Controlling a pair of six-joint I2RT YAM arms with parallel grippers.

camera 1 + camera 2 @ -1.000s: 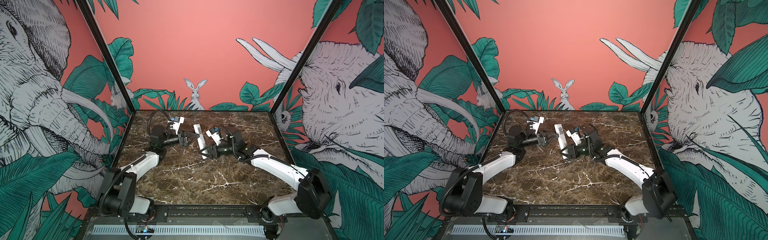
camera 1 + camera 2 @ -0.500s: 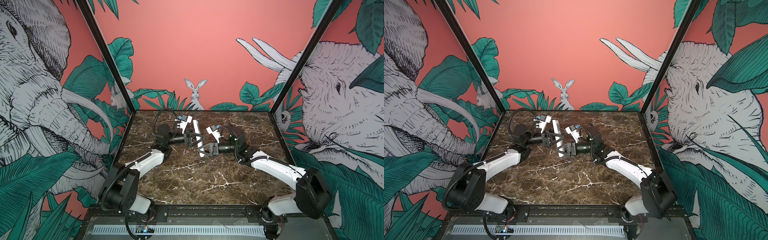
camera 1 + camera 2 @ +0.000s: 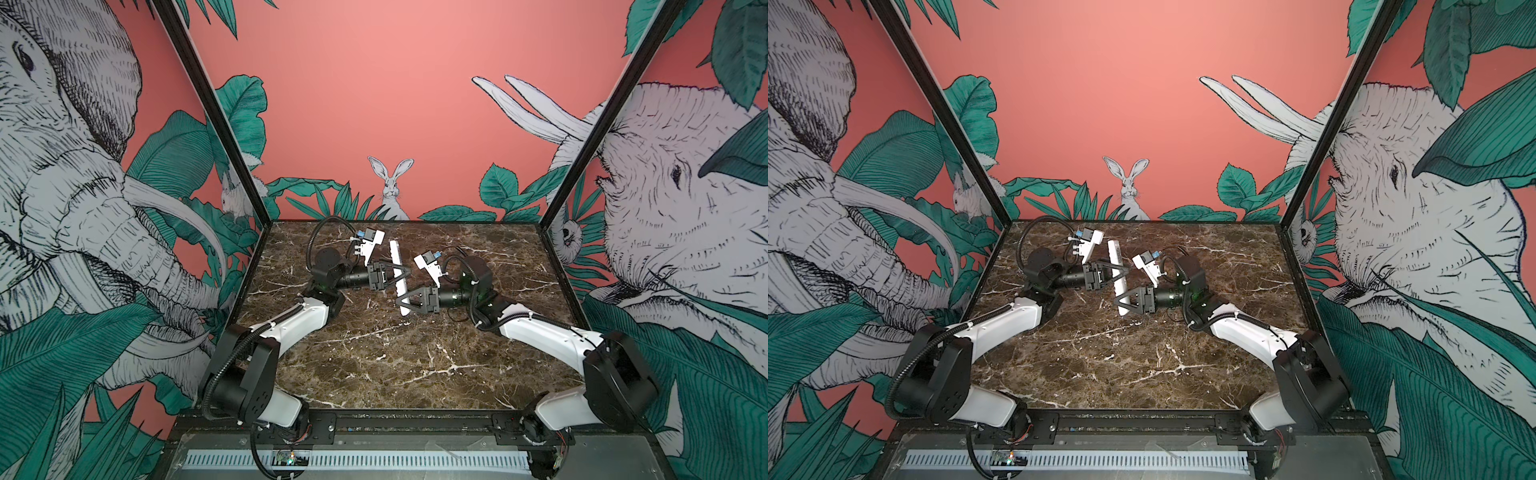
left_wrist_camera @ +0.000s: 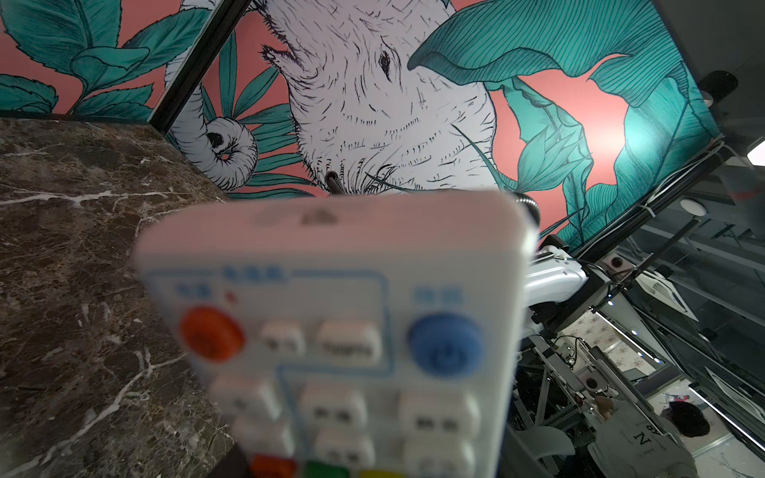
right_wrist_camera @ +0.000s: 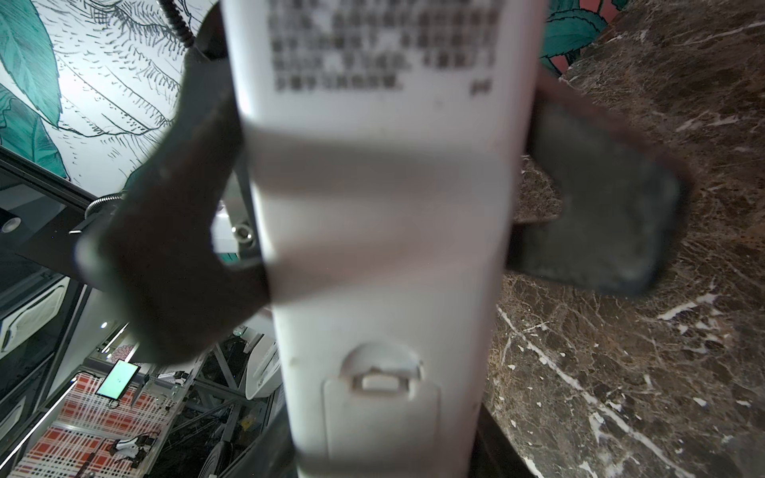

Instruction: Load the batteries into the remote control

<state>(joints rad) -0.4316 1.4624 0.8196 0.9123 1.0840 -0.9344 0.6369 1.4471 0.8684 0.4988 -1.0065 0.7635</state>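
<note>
Hanging clear of the dark marble table (image 3: pixel 374 365), well apart from any wall: the remote control (image 3: pixel 395 255), a slim white bar, shown in both top views (image 3: pixel 1115 253). Running near-to-far along its long axis, slightly slanted, near end high over the marble, far end raised.

Clamped at the near end by the right gripper (image 3: pixel 405 301), reaching in from the right, seen again in a top view (image 3: pixel 1124 300). Straddled further along, past the middle, by the left gripper (image 3: pixel 401 272), reaching in from the left (image 3: pixel 1119 272), and seemingly closed on both long edges. Pressed against those edges in the right wrist view: dark fingers (image 5: pixel 174 231), blurred, those of the left arm.

Turned with the button face toward the left arm – orange and blue round buttons filling the left wrist view (image 4: pixel 331 331). Turned with the plain back toward the right arm (image 5: pixel 385 248), with the battery cover (image 5: pixel 378 414) shut and its small latch in place, sitting toward the near end.

Nowhere to be found in any view: the batteries.

Judged as the hinge of the coming move – back and cover facing right, close by the right gripper. Probably calling for a steady hold from the left, freeing the right to let go and work the latch. Nothing loaded yet; cover not yet opened. Worth guarding against: a twist or slip of the long bar once held by one grip alone.
</note>
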